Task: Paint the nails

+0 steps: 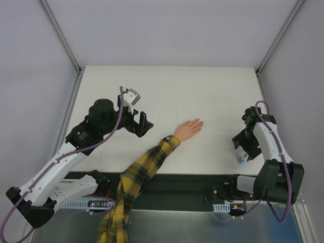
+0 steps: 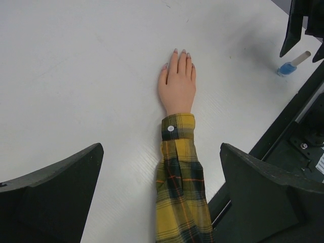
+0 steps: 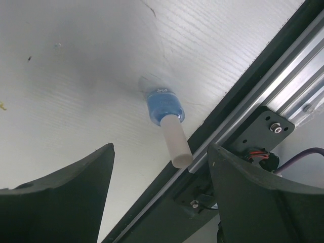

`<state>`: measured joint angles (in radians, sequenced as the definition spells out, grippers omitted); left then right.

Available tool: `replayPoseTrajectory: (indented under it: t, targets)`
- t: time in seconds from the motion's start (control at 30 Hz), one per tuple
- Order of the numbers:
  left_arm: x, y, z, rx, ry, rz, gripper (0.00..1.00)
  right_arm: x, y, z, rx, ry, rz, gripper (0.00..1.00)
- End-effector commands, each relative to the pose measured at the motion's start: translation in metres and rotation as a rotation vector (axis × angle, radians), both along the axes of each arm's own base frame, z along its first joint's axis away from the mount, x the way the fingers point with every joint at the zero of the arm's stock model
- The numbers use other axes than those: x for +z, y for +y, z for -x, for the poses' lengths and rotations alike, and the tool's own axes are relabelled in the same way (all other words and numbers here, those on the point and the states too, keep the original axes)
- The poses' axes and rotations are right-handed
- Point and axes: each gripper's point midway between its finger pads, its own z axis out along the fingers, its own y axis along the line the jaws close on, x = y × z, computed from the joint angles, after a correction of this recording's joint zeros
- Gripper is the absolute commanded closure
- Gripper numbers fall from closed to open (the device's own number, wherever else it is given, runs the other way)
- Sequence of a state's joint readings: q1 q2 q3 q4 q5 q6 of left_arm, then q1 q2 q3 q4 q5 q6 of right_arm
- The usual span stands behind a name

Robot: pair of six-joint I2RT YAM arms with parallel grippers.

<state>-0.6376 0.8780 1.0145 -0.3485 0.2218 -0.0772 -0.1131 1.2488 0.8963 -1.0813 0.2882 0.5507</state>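
The right pincer point(image 3: 161, 152), spread wide over the polish bottle point(image 3: 165, 107) by the near desk point(image 3: 76, 61) edge, could topple it.

nails point(image 2: 175, 51) too small for tint, sleeve point(image 2: 179, 202) cropped below

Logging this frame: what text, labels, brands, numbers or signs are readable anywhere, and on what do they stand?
No text can be read in any view.
The polish bottle: no label shows on its blue glass or white cap.
A white sticker on the frame at the right edge of the left wrist view: print too small to read.
A white strip by the right arm's base: too small to read.
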Motion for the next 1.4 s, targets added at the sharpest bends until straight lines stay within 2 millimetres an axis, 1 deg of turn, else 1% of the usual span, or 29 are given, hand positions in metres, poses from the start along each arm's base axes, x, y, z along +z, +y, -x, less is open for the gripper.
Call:
replayPoseTrajectory:
  t: [0.0, 0.1, 0.17, 0.27, 0.3, 0.33, 0.47, 0.5, 0.53, 0.6, 0.63, 0.7, 0.73, 0.77, 0.87, 0.9, 0.97, 1.0, 1.03, 1.07, 1.1, 1.13, 1.17, 1.2, 1.23, 1.27, 1.3, 1.33, 1.37]
  targets:
    - [0.001, -0.003, -0.002, -0.011, -0.032, -0.014, 0.01, -0.004, -0.012, 0.000, -0.044, -0.007, 0.045, 0.24]
    - [-0.001, -0.003, -0.002, -0.008, -0.029, -0.021, 0.01, -0.008, -0.016, 0.002, -0.050, 0.008, 0.061, 0.27]
    - [-0.002, -0.003, -0.003, -0.005, -0.029, -0.023, 0.01, -0.009, -0.019, 0.004, -0.057, -0.006, 0.081, 0.30]
    - [-0.001, -0.002, -0.003, -0.001, -0.032, -0.024, 0.01, -0.011, -0.020, -0.001, -0.058, -0.037, 0.079, 0.33]
    - [-0.001, -0.002, -0.004, 0.000, -0.029, -0.024, 0.01, -0.012, -0.020, 0.000, -0.059, -0.032, 0.080, 0.35]
    - [-0.002, -0.003, -0.003, -0.003, -0.028, -0.024, 0.01, -0.011, -0.021, -0.001, -0.062, -0.034, 0.082, 0.42]
    - [-0.001, -0.003, -0.002, -0.010, -0.027, -0.019, 0.01, -0.012, -0.024, 0.000, -0.068, -0.016, 0.096, 0.50]
    - [-0.001, -0.004, -0.002, -0.011, -0.027, -0.019, 0.01, -0.013, -0.023, 0.001, -0.069, -0.011, 0.094, 0.54]
    - [-0.002, -0.004, -0.002, -0.011, -0.026, -0.019, 0.01, -0.014, -0.023, 0.002, -0.072, -0.012, 0.093, 0.60]
    - [-0.002, -0.004, -0.002, -0.013, -0.026, -0.019, 0.01, -0.016, -0.023, 0.004, -0.079, -0.006, 0.095, 0.68]
    - [-0.002, -0.004, -0.002, -0.013, -0.026, -0.019, 0.01, -0.017, -0.023, 0.005, -0.080, -0.002, 0.097, 0.78]
    - [-0.001, -0.004, -0.001, -0.014, -0.024, -0.018, 0.01, -0.017, -0.024, 0.008, -0.075, 0.005, 0.103, 0.88]
    - [-0.002, -0.004, -0.002, -0.012, -0.022, -0.018, 0.01, -0.016, -0.024, 0.007, -0.068, 0.001, 0.100, 0.99]
    - [-0.003, -0.004, -0.002, -0.010, -0.019, -0.019, 0.01, -0.015, -0.022, 0.005, -0.055, -0.008, 0.089, 0.99]
    - [-0.005, -0.006, -0.003, -0.013, -0.005, -0.019, 0.01, -0.002, -0.019, -0.005, 0.025, -0.035, 0.090, 0.99]
    - [-0.005, -0.007, -0.003, -0.019, 0.000, -0.018, 0.01, 0.009, -0.015, -0.015, 0.111, -0.063, 0.099, 0.99]
    - [-0.007, -0.009, -0.004, -0.020, 0.017, -0.013, 0.01, 0.024, -0.006, -0.030, 0.232, -0.101, 0.098, 0.99]
    - [-0.007, -0.009, -0.006, -0.019, 0.027, -0.008, 0.01, 0.031, 0.007, -0.039, 0.331, -0.125, 0.085, 0.99]
    - [-0.009, -0.010, -0.006, -0.017, 0.045, 0.001, 0.01, 0.049, 0.018, -0.054, 0.476, -0.168, 0.071, 0.99]
    - [-0.012, -0.014, -0.004, -0.042, 0.076, 0.011, 0.01, 0.056, 0.035, -0.061, 0.588, -0.186, 0.060, 0.99]
    - [-0.012, -0.014, -0.006, -0.042, 0.093, 0.022, 0.01, 0.062, 0.048, -0.067, 0.687, -0.208, 0.031, 0.99]
    - [-0.011, -0.017, -0.007, -0.051, 0.111, 0.040, 0.01, 0.077, 0.067, -0.076, 0.813, -0.255, -0.021, 0.99]
    - [-0.015, -0.021, -0.008, -0.068, 0.140, 0.046, 0.01, 0.083, 0.087, -0.076, 0.915, -0.272, -0.049, 0.99]
    - [-0.015, -0.025, -0.006, -0.091, 0.178, 0.076, 0.01, 0.089, 0.101, -0.076, 1.008, -0.293, -0.079, 0.99]
    - [-0.013, -0.030, -0.006, -0.123, 0.188, 0.101, 0.02, 0.100, 0.123, -0.076, 1.134, -0.335, -0.147, 0.99]
    - [-0.018, -0.035, -0.006, -0.149, 0.227, 0.111, 0.02, 0.107, 0.148, -0.070, 1.241, -0.370, -0.213, 0.99]
    - [-0.016, -0.043, 0.004, -0.218, 0.266, 0.145, 0.03, 0.113, 0.163, -0.065, 1.314, -0.391, -0.273, 0.99]
    - [-0.013, -0.048, 0.005, -0.252, 0.269, 0.163, 0.04, 0.122, 0.187, -0.054, 1.407, -0.427, -0.388, 0.99]
    - [-0.015, -0.053, 0.007, -0.289, 0.291, 0.170, 0.05, 0.130, 0.203, -0.045, 1.510, -0.454, -0.425, 0.99]
